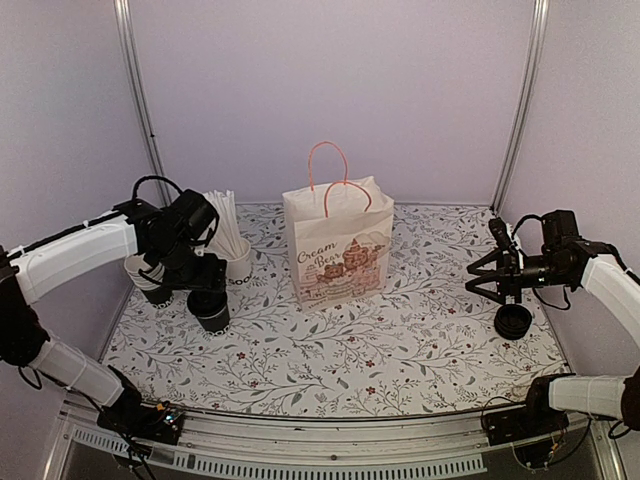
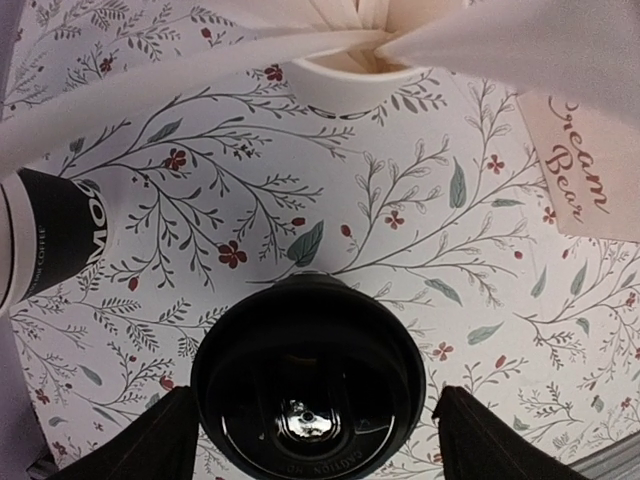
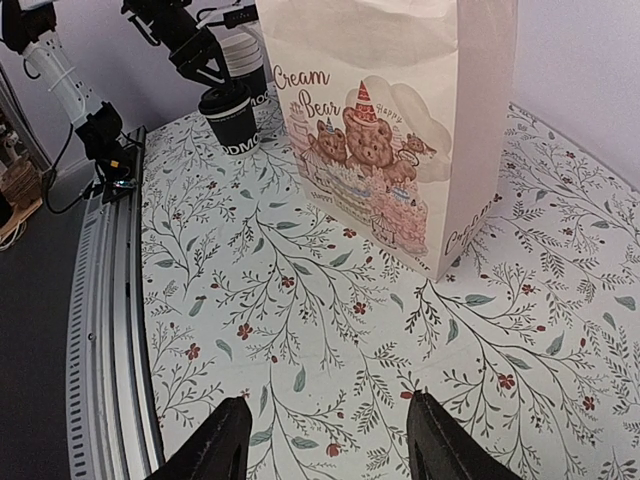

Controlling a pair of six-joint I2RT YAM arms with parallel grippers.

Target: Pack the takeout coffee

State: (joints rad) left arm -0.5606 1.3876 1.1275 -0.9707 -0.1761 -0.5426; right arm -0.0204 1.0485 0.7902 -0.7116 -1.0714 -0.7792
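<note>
The takeout coffee (image 1: 211, 312) (image 2: 308, 370), a small black cup under a round black lid, stands on the floral table left of the paper bag (image 1: 338, 245). My left gripper (image 1: 207, 292) (image 2: 315, 435) is right above it and open. Its two fingers (image 2: 150, 440) straddle the lid: the left one is at the rim, and a thin strip of table shows beside the right one. The right wrist view shows the cup (image 3: 232, 125) far off at the upper left. My right gripper (image 1: 497, 276) (image 3: 325, 440) hovers open over bare table, holding nothing.
A white straw holder (image 1: 238, 262) (image 2: 340, 72) stands just behind the cup. A stack of lidless black cups (image 1: 145, 275) (image 2: 55, 240) sits to its left, partly behind the arm. Loose black lids (image 1: 513, 321) lie under my right arm. The bag (image 3: 400, 120) stands upright at centre.
</note>
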